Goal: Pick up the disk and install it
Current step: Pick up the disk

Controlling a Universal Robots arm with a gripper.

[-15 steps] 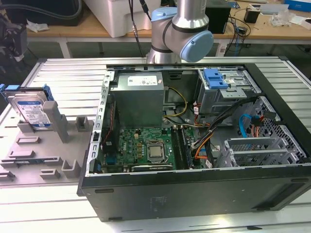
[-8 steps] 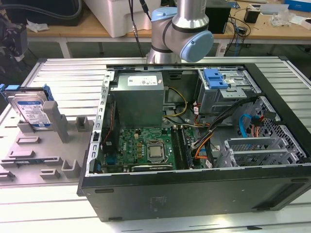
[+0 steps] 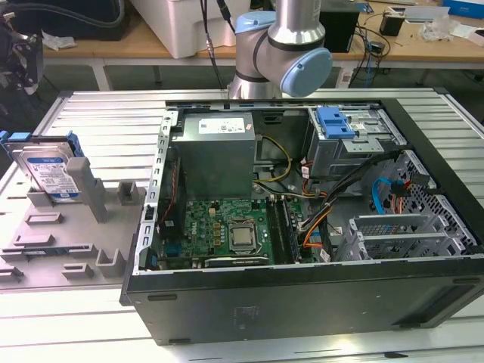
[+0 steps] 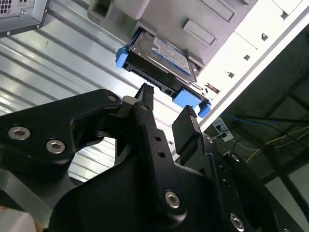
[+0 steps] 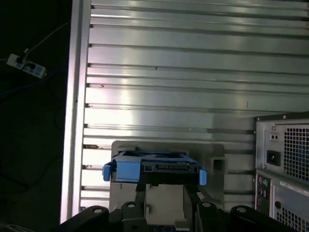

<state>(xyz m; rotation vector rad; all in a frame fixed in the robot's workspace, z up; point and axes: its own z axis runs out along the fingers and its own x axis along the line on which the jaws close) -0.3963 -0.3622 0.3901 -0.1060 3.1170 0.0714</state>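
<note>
The disk [image 3: 47, 169] stands on edge in a grey holder [image 3: 83, 231] at the exterior view's left, silver with a white-and-blue label and a blue bracket around it. In both wrist views the disk [image 4: 161, 58] [image 5: 154, 168] lies a short way beyond the fingertips. My gripper [image 4: 166, 104] [image 5: 165, 193] is open, its black fingers apart with nothing between them and not touching the disk. The arm [image 3: 280, 41] rises behind the computer case in the exterior view.
An open computer case [image 3: 302, 291] lies on the slatted metal table [image 3: 98, 113]. Inside it are a grey power supply [image 3: 215, 151], a motherboard [image 3: 227, 227], a blue-handled drive cage [image 3: 340, 128] and loose cables. The case's rear panel [image 5: 285, 159] stands beside the holder.
</note>
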